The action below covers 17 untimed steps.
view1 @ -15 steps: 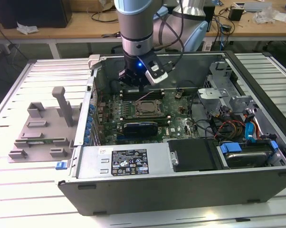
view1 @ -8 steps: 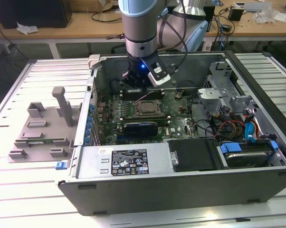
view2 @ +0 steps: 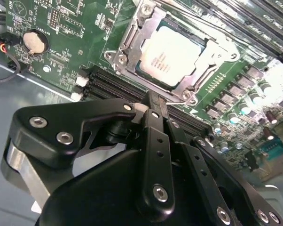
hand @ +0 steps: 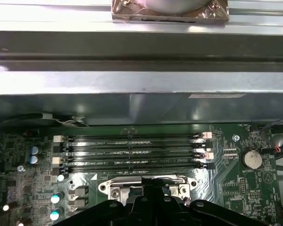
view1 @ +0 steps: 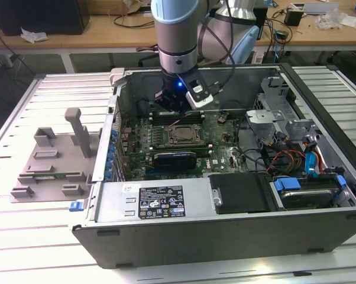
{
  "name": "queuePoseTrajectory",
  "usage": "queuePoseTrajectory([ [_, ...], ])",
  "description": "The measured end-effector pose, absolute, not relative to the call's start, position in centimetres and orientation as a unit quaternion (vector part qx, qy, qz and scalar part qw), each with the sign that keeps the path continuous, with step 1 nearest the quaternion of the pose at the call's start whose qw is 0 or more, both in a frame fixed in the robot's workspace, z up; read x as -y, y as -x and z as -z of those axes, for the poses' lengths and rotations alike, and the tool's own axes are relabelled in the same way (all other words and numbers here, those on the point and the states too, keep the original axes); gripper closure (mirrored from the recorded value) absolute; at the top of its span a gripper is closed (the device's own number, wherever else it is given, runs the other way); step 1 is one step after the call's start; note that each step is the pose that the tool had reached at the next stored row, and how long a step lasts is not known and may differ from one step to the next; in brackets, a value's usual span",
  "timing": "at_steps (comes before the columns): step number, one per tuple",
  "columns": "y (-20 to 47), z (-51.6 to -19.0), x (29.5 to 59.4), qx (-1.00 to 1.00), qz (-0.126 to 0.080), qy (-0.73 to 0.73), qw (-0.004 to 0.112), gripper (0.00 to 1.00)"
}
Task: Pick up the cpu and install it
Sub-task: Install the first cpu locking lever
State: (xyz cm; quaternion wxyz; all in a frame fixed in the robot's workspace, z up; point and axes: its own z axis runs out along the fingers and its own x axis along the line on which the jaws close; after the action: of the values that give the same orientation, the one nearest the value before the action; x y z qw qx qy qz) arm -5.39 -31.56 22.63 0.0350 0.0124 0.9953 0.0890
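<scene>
- Nearest in the exterior view, the computer case (view1: 166, 242) lies open on a slatted table (view1: 30, 248). A labelled power supply (view1: 160, 201) runs along the case's near wall.
- On the table, to the exterior view's left of the case, sits a grey tray (view1: 48, 163) with upright posts.
- Farther in, the green motherboard (view1: 225, 148) covers the case floor, with the socket frame (view1: 183, 135) near its middle.
- In the second wrist view the cpu (view2: 172, 54) lies flat in that socket frame (view2: 127, 42), silver top up, with the metal rim around it.
- My gripper (view1: 172, 105) hangs over the far edge of the socket, and it appears in both wrist views (view2: 153, 100) (hand: 146, 187). It is clenched, its fingers pressed together with nothing between them, and it is apart from the cpu. I cannot tell whether the tips touch the board.
- Just beyond my tips run the black memory slots (hand: 132, 150), and a coin battery (hand: 250, 159) sits on the board beside them.
- Past the case's far wall stands a wooden workbench (view1: 95, 32).
</scene>
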Motion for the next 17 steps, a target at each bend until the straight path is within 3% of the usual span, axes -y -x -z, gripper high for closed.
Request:
queuePoseTrajectory([
  [10,5.3,-21.8,30.4,-0.996,-0.083,-0.014,0.037,0.89],
  [13,5.3,-21.5,30.4,-0.995,-0.083,-0.013,0.050,0.89],
  [17,5.3,-21.4,30.4,-0.995,-0.078,-0.026,0.054,0.89],
])
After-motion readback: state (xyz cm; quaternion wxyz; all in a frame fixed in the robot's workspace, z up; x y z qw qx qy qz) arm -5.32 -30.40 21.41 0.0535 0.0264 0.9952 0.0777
